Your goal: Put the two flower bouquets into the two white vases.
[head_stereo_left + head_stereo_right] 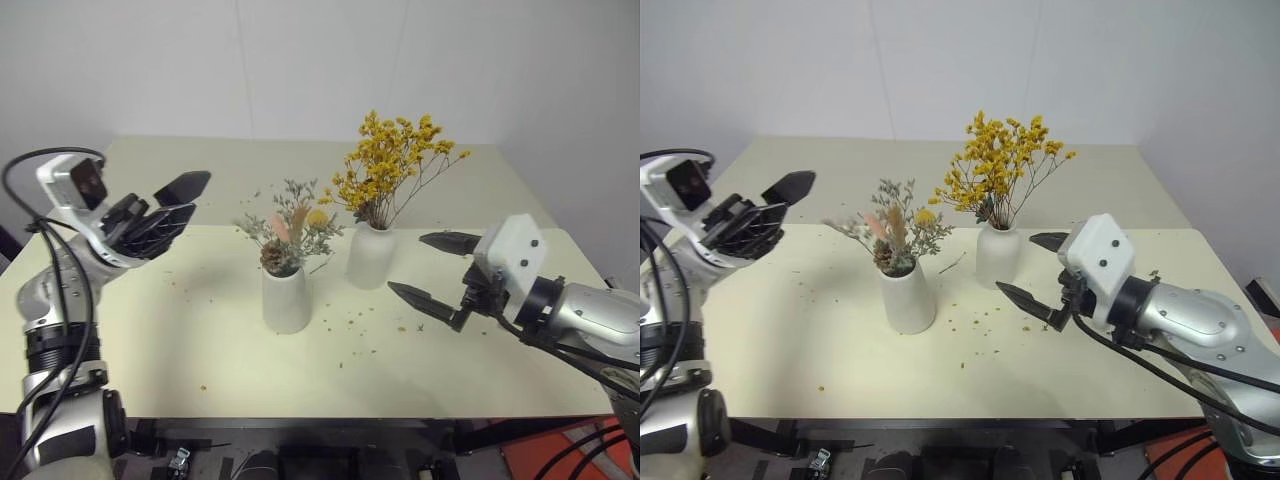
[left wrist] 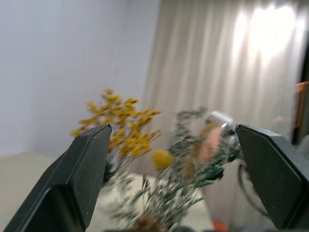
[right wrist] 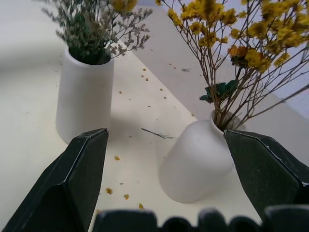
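Right gripper (image 1: pixel 432 268) wide, empty | left gripper (image 1: pixel 177 204) wide, empty | bouquets in vases

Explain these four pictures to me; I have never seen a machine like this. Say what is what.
It is a two-armed robot at a pale table. Two pictures come from cameras in its head, looking down; two come from cameras on its wrists, looking out between the black jaws. The left gripper and the right gripper both stand open and hold nothing. On the table, the cone vase holds the grey-green bunch, and the rounded vase holds the yellow spray. Petal crumbs lie scattered around them.
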Tool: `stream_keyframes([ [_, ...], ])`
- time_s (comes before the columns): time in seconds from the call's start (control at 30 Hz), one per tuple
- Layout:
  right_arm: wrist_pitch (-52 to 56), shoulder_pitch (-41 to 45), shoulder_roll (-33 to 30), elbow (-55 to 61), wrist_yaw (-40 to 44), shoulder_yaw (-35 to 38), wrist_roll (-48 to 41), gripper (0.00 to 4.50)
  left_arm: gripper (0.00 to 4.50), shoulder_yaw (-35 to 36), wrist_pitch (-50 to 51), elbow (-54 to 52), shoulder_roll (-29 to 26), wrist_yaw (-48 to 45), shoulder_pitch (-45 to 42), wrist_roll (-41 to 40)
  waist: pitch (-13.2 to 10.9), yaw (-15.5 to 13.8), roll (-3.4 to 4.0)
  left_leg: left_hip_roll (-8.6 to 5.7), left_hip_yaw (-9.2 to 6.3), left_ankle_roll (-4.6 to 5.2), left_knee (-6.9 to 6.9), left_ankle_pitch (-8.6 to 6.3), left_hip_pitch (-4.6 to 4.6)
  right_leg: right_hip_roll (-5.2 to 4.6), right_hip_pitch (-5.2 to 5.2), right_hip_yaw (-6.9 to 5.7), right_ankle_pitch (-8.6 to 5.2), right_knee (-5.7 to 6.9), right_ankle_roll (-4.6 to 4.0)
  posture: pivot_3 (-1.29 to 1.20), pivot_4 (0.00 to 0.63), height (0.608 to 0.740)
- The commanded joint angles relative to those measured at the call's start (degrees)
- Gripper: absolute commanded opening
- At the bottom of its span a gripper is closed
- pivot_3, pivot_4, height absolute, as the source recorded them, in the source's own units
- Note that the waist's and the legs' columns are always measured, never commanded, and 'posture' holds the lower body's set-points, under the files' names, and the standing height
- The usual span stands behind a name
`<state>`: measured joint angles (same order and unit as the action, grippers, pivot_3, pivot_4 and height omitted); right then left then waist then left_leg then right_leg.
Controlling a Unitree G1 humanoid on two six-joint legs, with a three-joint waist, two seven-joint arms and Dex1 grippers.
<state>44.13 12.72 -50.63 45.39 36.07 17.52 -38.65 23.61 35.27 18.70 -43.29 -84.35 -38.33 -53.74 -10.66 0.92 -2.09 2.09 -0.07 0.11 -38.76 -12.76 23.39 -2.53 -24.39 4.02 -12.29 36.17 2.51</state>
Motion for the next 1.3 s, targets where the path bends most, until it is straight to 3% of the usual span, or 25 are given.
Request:
stream_keyframes([
  [0.03, -1.4, -4.7, -2.3, 0.0, 5.1, 8.7, -2.1, 4.50, 4.48, 1.8, -0.8, -2.4, -5.4, -0.8, 1.9, 2.2, 0.0, -0.2, 0.00, 0.00, 0.00, 0.00, 0.00, 0.00, -0.01, -0.01, 0.01, -0.01, -0.01, 0.00, -0.02, 0.00, 0.150, 0.740],
  [0.2, -2.9, -14.5, -4.7, -2.2, 14.2, 20.3, -2.3, 4.50, 4.48, 0.9, -0.9, -2.7, -12.0, -3.2, 7.5, 5.7, 0.0, -0.2, 0.00, -0.01, 0.06, 0.00, -0.01, 0.00, -0.02, -0.07, 0.05, 0.00, -0.06, -0.06, -0.08, 0.00, 0.150, 0.740],
  [0.37, -4.2, -19.2, -6.3, -4.0, 18.8, 26.1, -1.3, 4.50, 4.48, 1.1, -2.6, -5.4, -14.6, -5.8, 13.8, 8.1, 0.0, -0.1, 0.00, 0.09, 0.10, -0.01, 0.00, 0.00, -0.12, -0.02, 0.05, -0.01, -0.20, -0.01, -0.39, 0.00, 0.150, 0.740],
  [1.3, -6.3, -22.3, -6.5, -5.9, 21.2, 29.6, 0.7, 4.50, 4.48, 0.6, -4.6, -6.2, -14.9, -7.0, 18.2, 10.6, 0.0, -0.1, -0.01, 0.22, 0.28, -0.02, 0.00, -0.01, -0.13, 0.00, 0.00, -0.01, -0.15, -0.06, -0.48, 0.00, 0.150, 0.740],
])
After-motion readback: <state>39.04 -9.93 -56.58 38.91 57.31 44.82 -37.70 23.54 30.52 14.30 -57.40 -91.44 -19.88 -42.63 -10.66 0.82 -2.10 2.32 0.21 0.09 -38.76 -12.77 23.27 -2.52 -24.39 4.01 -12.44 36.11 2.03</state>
